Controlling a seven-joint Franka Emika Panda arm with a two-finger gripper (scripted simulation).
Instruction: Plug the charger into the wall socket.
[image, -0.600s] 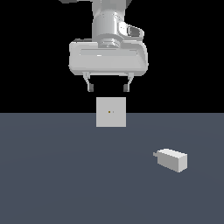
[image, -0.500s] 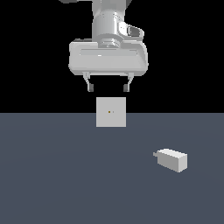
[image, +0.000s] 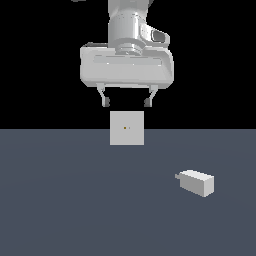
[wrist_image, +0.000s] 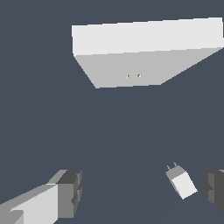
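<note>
We're at the start: hand (image: 126, 102) hangs high above the surface (image: 60, 200), fingers spread wide, nothing between them. Charger (image: 198, 182) lies flat on the surface, well apart from the hand, off toward the exterior view's right and nearer that camera than the socket. Socket (image: 127, 128) stands upright almost straight under the hand in the exterior view, two tiny holes at its centre, one orange. Key relation for the next move: we have to drop a long way and shift toward the exterior view's right to reach the charger. Its long axis runs roughly along the exterior view's left-right line, tilted a bit; prongs stick out of the end toward the exterior view's left. In the wrist view the charger (wrist_image: 181, 182) sits between the two fingers, much nearer the right one, with prongs angled roughly toward the socket (wrist_image: 144, 54); so we judge the hand is not yet centred over it. We'd say the fingers need to close across the short sides, leaving the prong end free. Count: one charger, one socket, one arm, one hand with two fingers, two prongs as far as we can tell, two socket holes. Nothing grasped yet, plugging not begun
</note>
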